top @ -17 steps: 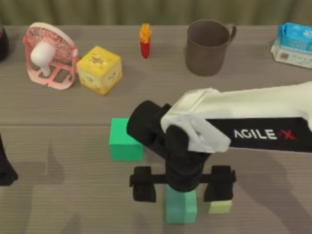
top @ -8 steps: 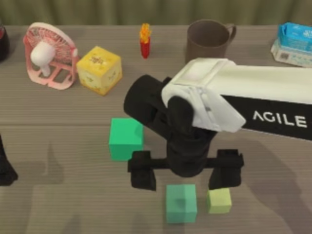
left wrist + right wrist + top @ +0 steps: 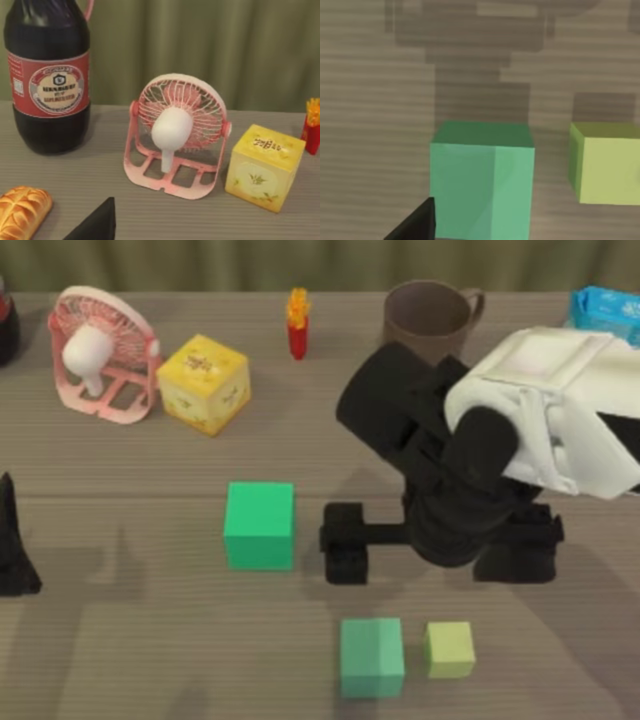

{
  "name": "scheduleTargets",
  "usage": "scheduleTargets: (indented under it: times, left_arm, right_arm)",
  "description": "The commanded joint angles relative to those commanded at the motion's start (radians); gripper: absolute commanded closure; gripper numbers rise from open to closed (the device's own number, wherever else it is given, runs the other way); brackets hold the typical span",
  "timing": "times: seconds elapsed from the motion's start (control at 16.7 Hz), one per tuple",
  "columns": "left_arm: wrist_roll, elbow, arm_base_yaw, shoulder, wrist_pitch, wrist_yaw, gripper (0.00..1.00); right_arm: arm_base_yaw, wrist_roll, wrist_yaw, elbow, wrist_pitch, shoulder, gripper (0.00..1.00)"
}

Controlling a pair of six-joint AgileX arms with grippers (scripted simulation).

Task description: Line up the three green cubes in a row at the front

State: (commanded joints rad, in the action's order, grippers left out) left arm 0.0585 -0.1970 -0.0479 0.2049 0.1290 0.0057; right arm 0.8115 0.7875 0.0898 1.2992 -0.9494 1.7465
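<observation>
The teal-green cube and the small pale yellow-green cube stand side by side near the table's front edge, a small gap between them. The larger bright green cube sits alone farther back and to the left. My right gripper hovers behind the front pair, open and empty, fingers spread wide. The right wrist view looks down on the teal-green cube and the pale cube, both free of the fingers. My left gripper is starting to move at the table's left edge, open.
Along the back stand a pink fan, a yellow patterned cube, a red fries toy, a brown mug and a blue carton. The left wrist view adds a dark bottle and a bread loaf.
My right gripper has lifted off the teal-green cube and drawn back and to the right, still open. The cubes have not moved.
</observation>
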Motion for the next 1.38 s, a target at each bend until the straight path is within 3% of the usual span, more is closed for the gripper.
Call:
scheduleTargets:
  times: [0.3,0.6,0.78,1.02,1.38]
  left_arm:
    - [0.100,-0.355,-0.108,0.436,0.232,-0.001,0.00]
    - [0.217,-0.757,-0.236,1.010,0.517,-0.002,0.00]
    - [0.281,-0.977,-0.309,1.307,0.675,-0.002,0.00]
    - [0.358,-1.245,-0.395,1.630,0.852,0.000,0.00]
    - [0.429,-1.499,-0.471,1.923,0.998,-0.003,0.00]
  right_arm:
    - [-0.179,-0.192,0.068,-0.294,0.186,-0.436,0.00]
    - [-0.407,-0.420,0.086,-0.680,0.422,-0.964,0.00]
    - [-0.535,-0.544,0.066,-0.897,0.565,-1.239,0.00]
    - [-0.671,-0.674,0.011,-1.117,0.741,-1.500,0.00]
    - [-0.790,-0.778,-0.078,-1.286,0.929,-1.726,0.00]
